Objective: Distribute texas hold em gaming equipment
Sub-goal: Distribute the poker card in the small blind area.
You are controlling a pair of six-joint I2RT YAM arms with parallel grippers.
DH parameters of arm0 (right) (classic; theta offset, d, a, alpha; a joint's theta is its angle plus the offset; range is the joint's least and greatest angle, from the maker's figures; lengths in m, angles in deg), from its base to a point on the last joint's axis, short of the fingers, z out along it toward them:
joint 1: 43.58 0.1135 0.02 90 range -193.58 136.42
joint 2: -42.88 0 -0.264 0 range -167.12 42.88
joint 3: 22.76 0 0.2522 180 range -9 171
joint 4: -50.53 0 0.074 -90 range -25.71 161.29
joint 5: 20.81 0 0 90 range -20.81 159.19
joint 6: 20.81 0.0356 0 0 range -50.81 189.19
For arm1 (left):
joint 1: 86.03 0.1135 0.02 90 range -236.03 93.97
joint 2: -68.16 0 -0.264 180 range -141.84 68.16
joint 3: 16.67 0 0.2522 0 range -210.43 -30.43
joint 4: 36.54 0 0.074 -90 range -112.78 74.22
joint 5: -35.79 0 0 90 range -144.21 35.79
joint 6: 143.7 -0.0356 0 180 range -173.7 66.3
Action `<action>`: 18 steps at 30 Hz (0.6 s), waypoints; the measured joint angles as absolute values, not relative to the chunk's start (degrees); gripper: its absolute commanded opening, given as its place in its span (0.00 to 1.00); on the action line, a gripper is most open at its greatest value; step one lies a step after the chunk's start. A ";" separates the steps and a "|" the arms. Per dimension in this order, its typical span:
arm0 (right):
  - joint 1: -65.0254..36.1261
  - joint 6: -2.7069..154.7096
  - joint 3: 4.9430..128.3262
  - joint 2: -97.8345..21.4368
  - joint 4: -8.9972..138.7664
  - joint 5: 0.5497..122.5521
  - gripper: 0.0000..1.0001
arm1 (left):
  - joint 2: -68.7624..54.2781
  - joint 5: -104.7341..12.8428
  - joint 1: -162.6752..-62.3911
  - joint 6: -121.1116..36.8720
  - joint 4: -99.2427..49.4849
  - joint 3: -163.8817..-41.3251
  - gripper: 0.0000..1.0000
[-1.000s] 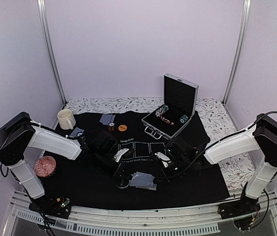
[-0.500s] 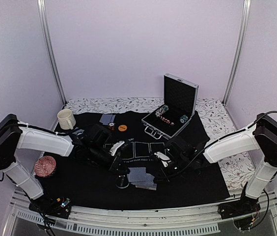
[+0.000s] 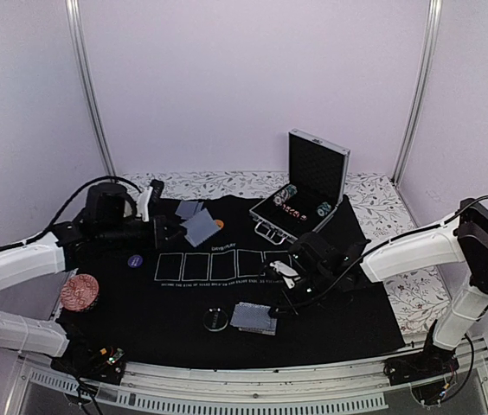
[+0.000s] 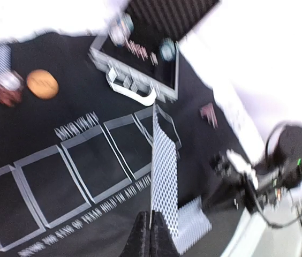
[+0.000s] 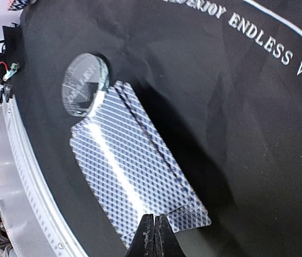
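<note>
Left arm (image 3: 19, 264) has carried its card (image 4: 164, 176) away; mat (image 5: 236, 107) reads "ENJOY ENDLESS".

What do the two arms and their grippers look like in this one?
The left arm and right arm match: white link shells with bulky black joint housings. Black cables loop off each. The left gripper and right gripper have slim black fingers.
</note>
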State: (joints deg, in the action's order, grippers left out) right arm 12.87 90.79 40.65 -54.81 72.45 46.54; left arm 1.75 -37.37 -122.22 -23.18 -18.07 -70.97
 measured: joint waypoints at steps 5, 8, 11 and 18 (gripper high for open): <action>12.87 89.94 42.09 -52.36 73.98 46.49 0.03 | 9.95 -42.94 -111.35 -22.04 -17.08 -71.25 0.00; 12.87 89.17 43.23 -51.31 74.46 46.60 0.03 | 9.71 -44.23 -100.45 -21.54 -15.31 -71.27 0.00; 12.87 88.43 43.58 -50.00 74.81 46.76 0.03 | 9.64 -44.08 -91.57 -20.33 -16.43 -68.98 0.00; 12.87 87.40 43.62 -47.53 76.23 48.00 0.03 | 1.34 -41.58 -82.13 -19.33 -21.85 -66.66 0.00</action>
